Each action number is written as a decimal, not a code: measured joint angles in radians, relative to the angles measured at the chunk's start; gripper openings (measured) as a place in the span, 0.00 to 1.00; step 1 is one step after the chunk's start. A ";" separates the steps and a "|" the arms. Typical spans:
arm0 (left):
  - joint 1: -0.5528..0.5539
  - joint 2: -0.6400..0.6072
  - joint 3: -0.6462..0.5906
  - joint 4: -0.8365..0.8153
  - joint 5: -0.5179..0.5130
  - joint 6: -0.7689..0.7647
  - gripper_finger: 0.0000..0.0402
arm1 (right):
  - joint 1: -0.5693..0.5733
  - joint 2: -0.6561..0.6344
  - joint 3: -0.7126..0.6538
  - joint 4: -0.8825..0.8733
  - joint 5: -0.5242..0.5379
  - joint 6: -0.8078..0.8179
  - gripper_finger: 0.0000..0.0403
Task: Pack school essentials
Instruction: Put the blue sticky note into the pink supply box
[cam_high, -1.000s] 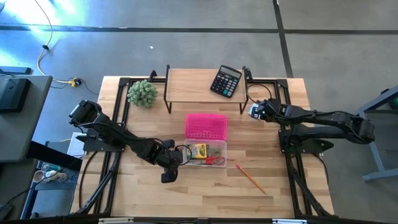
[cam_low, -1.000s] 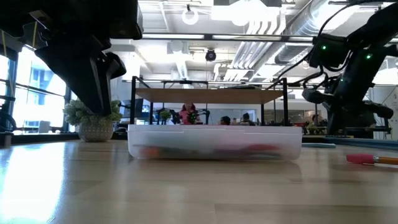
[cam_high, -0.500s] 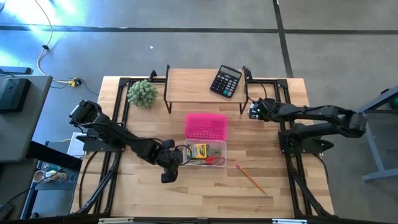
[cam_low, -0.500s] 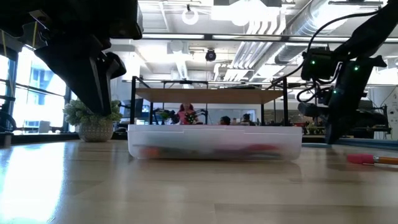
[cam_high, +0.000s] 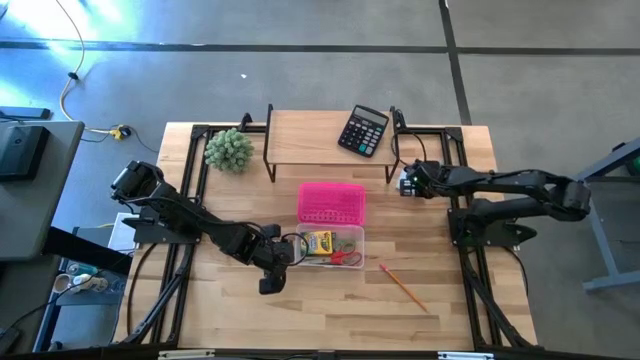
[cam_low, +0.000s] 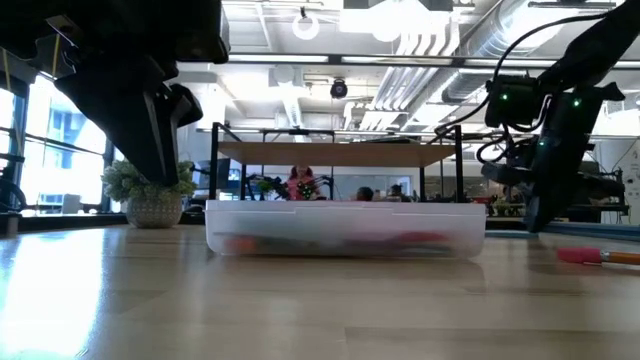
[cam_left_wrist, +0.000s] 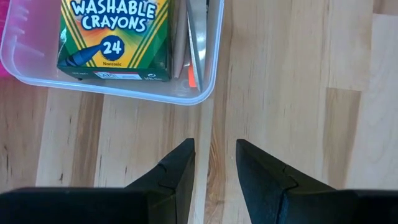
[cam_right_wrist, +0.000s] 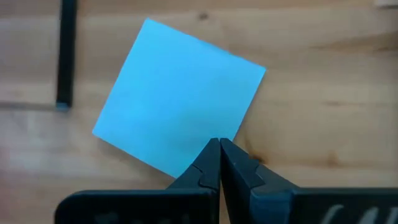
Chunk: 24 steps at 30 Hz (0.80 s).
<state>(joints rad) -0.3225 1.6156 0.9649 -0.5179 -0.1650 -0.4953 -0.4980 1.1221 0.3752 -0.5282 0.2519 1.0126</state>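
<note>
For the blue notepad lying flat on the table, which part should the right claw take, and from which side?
Probably a corner or edge, from above. The notepad lies flat on the wood, rotated, with nothing on it, so only its thin rim offers a hold. The right claw, fingers together, sits at its nearest edge; it would need to open and straddle that edge or a corner.
</note>
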 joint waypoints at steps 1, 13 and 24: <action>0.000 0.000 0.000 0.000 0.000 -0.001 0.26 | 0.009 0.001 0.009 -0.031 -0.003 0.000 0.00; 0.000 0.000 0.000 0.000 0.005 0.000 0.26 | 0.204 0.003 0.082 -0.241 -0.084 0.088 0.00; 0.000 0.000 0.000 0.000 0.005 0.000 0.26 | 0.309 0.003 0.082 -0.240 0.057 0.157 0.00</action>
<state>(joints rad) -0.3225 1.6154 0.9649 -0.5179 -0.1600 -0.4950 -0.1891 1.1252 0.4568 -0.7680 0.3093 1.1695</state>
